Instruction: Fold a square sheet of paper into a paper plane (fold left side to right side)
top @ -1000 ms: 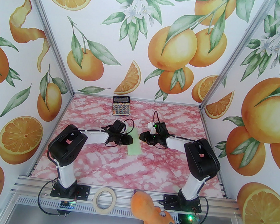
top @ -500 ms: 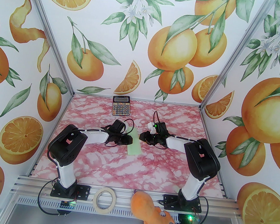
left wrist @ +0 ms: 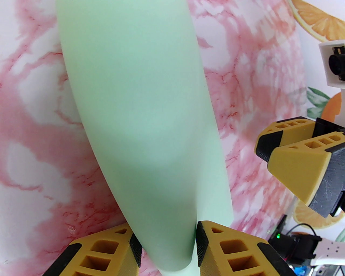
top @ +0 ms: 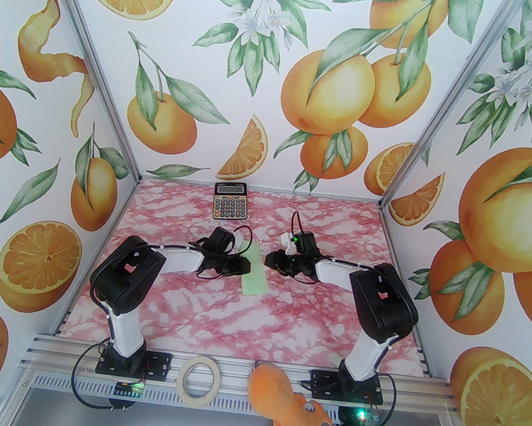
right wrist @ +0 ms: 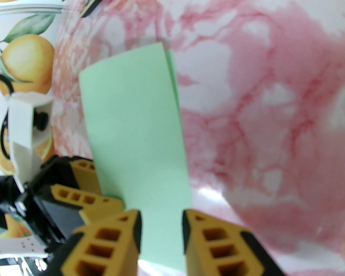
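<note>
So the square sheet of paper (top: 255, 272) is already doubled over into a narrow strip on the worktop (top: 217, 315), lying between the two tools. The left tool (left wrist: 168, 242) is half-closed with the strip's end running between its fingers. Can't tell if it's really pinching. The right tool (right wrist: 161, 218) has the strip between its fingers too, narrow gap, holding nothing. Looks like the crease-setting bit of the first fold to me. The paper looks puffy, so next up is probably a firm press along the folded edge without sliding the layers.

The left pincer (top: 244, 266) has drawn back slightly toward the counter's left edge, uncovering more of the sheet of paper (top: 255, 279).
</note>
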Controlling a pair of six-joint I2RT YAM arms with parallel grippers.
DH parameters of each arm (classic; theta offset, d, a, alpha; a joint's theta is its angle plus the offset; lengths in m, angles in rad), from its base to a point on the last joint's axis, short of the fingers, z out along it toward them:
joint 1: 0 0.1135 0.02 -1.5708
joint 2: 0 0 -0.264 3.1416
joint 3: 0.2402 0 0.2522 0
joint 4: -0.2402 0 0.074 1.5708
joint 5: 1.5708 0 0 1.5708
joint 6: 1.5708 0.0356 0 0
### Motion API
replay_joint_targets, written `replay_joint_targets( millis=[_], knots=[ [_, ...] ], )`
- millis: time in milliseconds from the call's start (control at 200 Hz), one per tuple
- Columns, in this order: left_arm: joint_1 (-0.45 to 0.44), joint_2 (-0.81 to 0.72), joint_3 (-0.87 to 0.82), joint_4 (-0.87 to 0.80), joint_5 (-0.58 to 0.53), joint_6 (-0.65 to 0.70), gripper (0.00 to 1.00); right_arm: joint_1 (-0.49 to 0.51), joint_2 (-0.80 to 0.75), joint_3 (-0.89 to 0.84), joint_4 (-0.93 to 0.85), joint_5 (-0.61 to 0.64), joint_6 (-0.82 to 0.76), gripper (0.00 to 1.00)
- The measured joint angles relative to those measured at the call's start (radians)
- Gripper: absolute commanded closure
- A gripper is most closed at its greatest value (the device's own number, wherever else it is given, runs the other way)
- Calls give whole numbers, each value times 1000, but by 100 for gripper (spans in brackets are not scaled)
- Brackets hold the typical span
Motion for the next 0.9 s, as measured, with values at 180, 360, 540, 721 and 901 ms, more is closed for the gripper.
replay_joint_targets(
  millis=[180, 360, 540, 721, 901],
  knots=[
    [11, 0, -4, 3, 24, 21, 62, 2, 18, -1, 0, 0, 0, 68],
    [31, 0, -5, -12, 53, 50, 62, 2, 31, -1, 0, 0, 0, 68],
    [38, 2, -5, -18, 72, 76, 62, 8, 33, -1, 0, 0, 0, 68],
    [42, 6, -5, -18, 85, 82, 62, 16, 35, -1, 0, 0, 0, 68],
    [43, 12, 7, -33, 87, 86, 62, 18, 45, -1, 0, 0, 0, 68]
  ],
)
